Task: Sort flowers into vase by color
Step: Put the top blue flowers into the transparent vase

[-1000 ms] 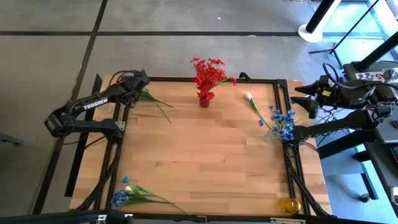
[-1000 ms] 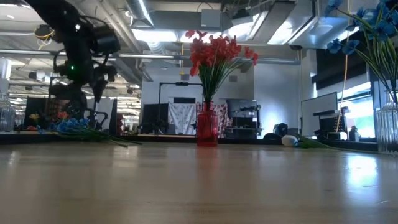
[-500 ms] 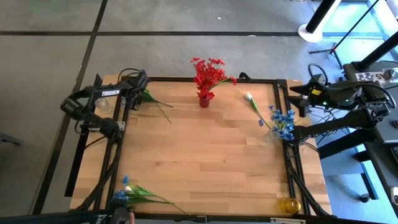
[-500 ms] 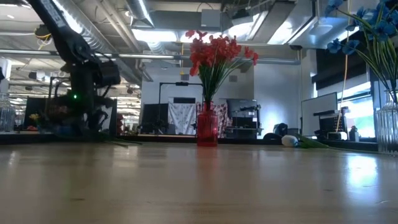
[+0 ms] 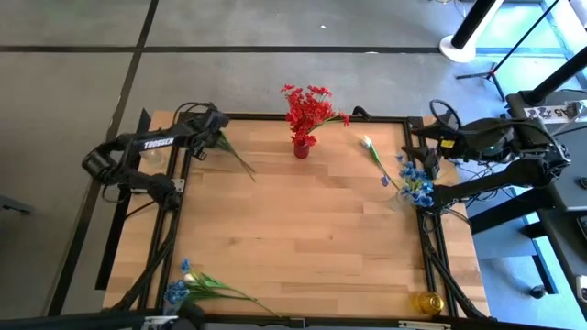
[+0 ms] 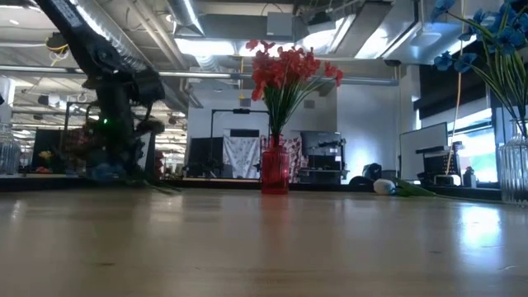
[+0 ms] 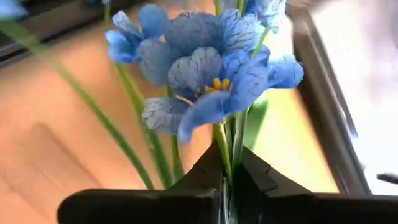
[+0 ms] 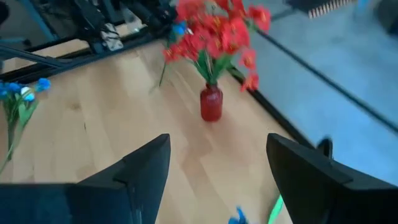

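Blue artificial flower sprig (image 7: 211, 81) with thin green stem lies at the far left corner of the wooden worktop (image 5: 303, 229), pinched by the left gripper's (image 7: 229, 180) fingers, while the right gripper's (image 8: 217, 168) fingers are spread near the far right edge.

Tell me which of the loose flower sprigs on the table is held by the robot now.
The blue sprig at the far left corner: the left fingers are shut on its stem. The white sprig and the near-left bunch lie untouched.
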`<control>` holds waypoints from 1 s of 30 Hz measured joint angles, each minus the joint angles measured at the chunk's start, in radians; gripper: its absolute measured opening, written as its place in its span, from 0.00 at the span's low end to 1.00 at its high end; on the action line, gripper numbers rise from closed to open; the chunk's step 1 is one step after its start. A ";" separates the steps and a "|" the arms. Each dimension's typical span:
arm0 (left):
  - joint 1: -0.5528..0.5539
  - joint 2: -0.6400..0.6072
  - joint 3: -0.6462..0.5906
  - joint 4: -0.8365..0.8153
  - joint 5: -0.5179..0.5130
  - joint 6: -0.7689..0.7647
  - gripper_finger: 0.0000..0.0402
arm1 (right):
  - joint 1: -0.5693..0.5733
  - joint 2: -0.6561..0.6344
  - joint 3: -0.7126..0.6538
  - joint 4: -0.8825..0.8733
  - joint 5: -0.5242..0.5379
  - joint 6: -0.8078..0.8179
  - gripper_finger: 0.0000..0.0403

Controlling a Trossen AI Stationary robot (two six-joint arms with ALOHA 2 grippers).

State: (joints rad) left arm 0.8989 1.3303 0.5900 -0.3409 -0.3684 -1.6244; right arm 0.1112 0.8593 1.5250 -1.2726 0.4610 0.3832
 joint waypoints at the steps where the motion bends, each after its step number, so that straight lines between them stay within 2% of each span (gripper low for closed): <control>1: -0.026 -0.033 0.000 -0.005 -0.002 0.026 0.03 | 0.000 0.002 0.009 0.013 0.000 -0.032 0.66; 5: -0.158 -0.207 0.000 -0.009 -0.049 0.087 0.01 | 0.000 0.009 0.053 0.047 -0.001 -0.126 0.66; 9: -0.349 -0.394 0.000 0.034 -0.133 0.143 0.01 | 0.000 0.016 0.081 0.054 0.000 -0.181 0.66; 12: -0.538 -0.481 0.000 0.144 -0.199 0.269 0.01 | 0.000 0.017 0.083 0.053 -0.006 -0.205 0.66; 14: -0.688 -0.497 0.000 0.281 -0.251 0.396 0.01 | 0.000 0.021 0.083 0.053 -0.026 -0.216 0.66; 19: -1.020 -0.425 0.001 0.735 -0.401 0.732 0.01 | 0.000 0.043 0.084 0.065 -0.117 -0.233 0.66; 24: -1.241 -0.271 0.003 1.149 -0.446 0.990 0.01 | 0.000 0.086 0.084 0.160 -0.220 -0.238 0.66; 26: -1.293 -0.186 0.040 1.242 -0.455 1.052 0.01 | 0.000 0.116 0.084 0.218 -0.269 -0.256 0.66; 30: -1.327 -0.013 0.205 1.249 -0.452 1.124 0.01 | 0.000 0.195 0.084 0.369 -0.352 -0.282 0.66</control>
State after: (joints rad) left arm -0.4278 1.3177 0.7946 0.9082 -0.8209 -0.5000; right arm 0.1112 1.0541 1.6089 -0.9032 0.1094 0.1017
